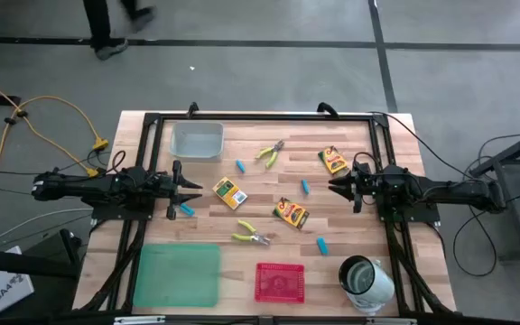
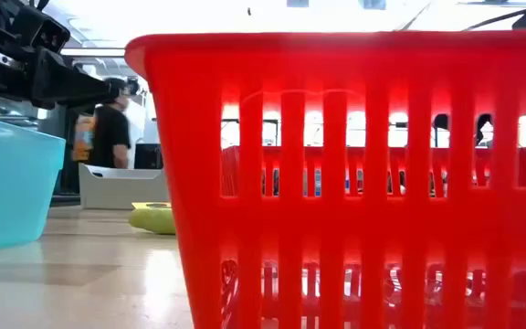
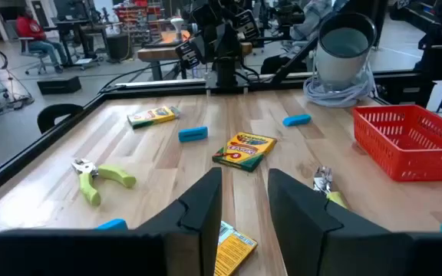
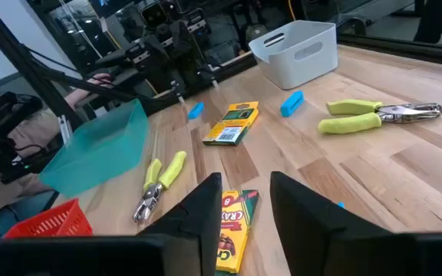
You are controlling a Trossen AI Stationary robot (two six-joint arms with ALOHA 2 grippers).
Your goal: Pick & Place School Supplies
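Nothing sorted yet.
All crayon boxes (image 1: 229,192), blue pieces (image 1: 305,186) and pliers (image 1: 252,236) lay on the surface (image 1: 332,262); both end effectors (image 1: 181,189) (image 1: 341,183) were open and empty.

Overhead: wood counter (image 1: 269,257) w/ scattered crayon boxes (image 1: 229,193), left pincer (image 1: 190,190) & right pincer (image 1: 337,184) both spread, facing inward.

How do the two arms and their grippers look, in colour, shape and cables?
Both arms are black and slim. The left gripper and right gripper each end in two dark, wedge-shaped fingers. Black cables trail from the right arm; yellow and black ones lie by the left arm. White markings are visible.
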